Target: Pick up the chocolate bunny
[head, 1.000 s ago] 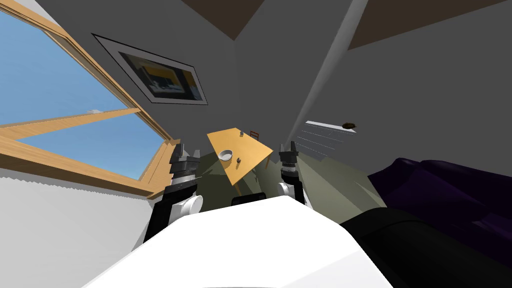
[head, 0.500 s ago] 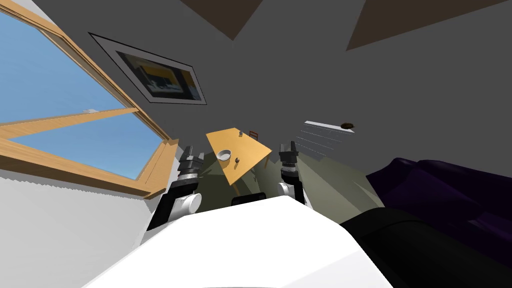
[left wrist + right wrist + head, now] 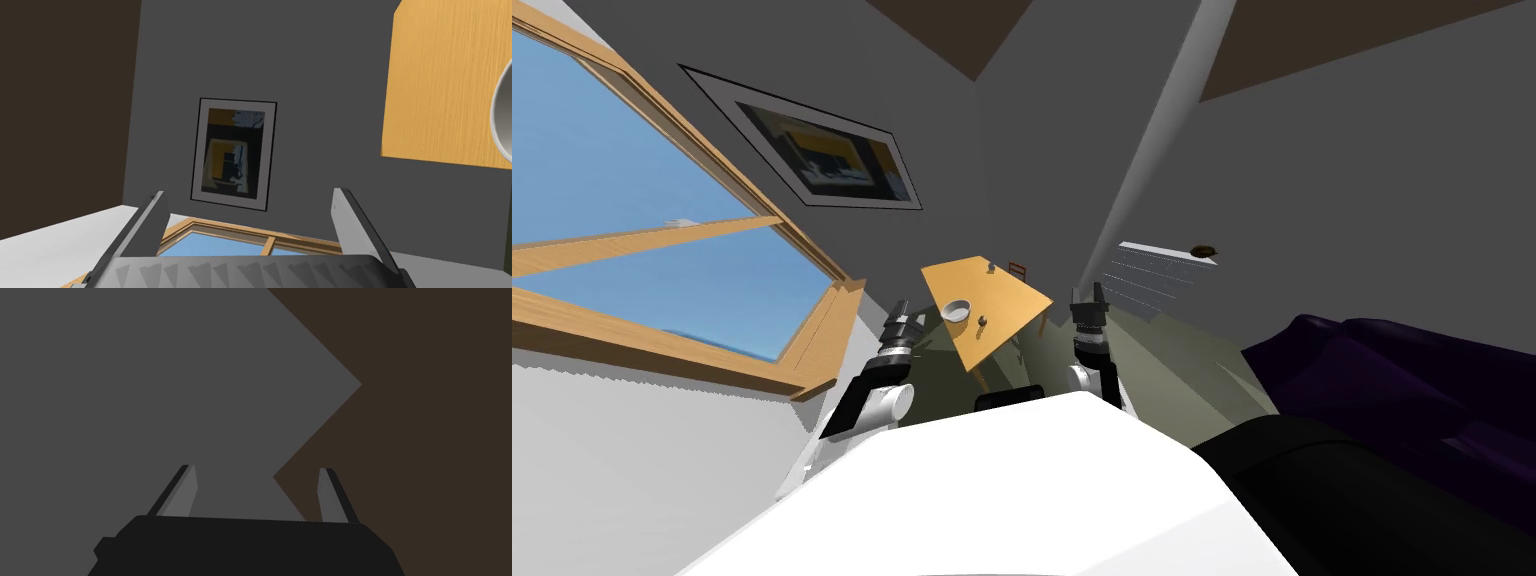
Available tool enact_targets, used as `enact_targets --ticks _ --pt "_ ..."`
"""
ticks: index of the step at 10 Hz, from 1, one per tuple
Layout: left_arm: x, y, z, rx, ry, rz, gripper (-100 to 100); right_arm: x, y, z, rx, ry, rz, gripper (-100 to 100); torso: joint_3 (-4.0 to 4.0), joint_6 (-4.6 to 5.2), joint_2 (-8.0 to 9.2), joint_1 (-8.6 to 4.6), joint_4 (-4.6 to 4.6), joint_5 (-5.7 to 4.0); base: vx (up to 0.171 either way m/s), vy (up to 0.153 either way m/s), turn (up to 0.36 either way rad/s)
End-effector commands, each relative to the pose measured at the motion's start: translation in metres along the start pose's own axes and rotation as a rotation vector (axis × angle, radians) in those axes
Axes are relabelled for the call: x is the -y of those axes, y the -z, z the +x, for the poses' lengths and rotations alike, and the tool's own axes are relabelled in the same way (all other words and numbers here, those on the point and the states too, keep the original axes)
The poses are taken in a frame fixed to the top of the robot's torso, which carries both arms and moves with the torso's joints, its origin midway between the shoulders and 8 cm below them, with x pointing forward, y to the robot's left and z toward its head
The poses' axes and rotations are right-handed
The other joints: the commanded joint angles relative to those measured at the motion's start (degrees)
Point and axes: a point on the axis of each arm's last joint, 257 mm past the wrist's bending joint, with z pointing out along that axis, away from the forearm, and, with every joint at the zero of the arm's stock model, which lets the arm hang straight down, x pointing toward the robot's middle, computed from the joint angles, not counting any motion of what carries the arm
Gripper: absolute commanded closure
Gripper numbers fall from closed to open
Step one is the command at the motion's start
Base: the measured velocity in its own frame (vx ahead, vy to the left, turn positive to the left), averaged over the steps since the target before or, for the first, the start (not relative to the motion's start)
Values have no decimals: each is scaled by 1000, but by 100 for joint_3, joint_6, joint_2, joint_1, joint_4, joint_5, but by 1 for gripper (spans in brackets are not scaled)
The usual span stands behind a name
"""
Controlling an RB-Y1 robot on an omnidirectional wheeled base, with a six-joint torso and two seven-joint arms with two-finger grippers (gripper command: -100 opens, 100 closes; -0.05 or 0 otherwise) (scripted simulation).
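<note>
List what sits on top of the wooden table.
A white bowl, the small dark chocolate bunny beside it, and a tiny dark item at the far end. The bowl's contents cannot be made out.

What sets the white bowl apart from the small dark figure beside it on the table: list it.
Colour: the bowl is white, the chocolate bunny dark. Size: the bowl is clearly wider than the bunny. Shape: the bowl is low and open, the bunny narrow and compact. Both stand on the orange table, close but apart.
</note>
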Motion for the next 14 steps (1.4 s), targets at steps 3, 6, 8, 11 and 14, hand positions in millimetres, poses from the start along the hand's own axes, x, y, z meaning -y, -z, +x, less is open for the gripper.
enact_targets --ticks 3,6,8,11,14 --pt "-46 -7 -21 23 27 -132 -100 0 0 0 0 0 0 0 0 0 0 5 0 1 15 -52 -19" --pt "-88 -10 -42 57 55 -250 -100 0 0 0 0 0 0 0 -9 -1 -15 -23 -4 -5 46 -99 -22" --pt "-107 -10 -54 79 73 -303 -100 0 0 0 0 0 0 0 -3 -1 -5 -4 -1 -2 18 -54 -22" --pt "-136 -12 -75 125 114 -392 -100 0 0 0 0 0 0 0 -2 -1 -4 5 -1 0 31 -49 -20" --pt "-165 -11 -98 181 164 -475 -100 0 0 0 0 0 0 0 -2 0 -4 -1 -1 -1 28 -66 -30"
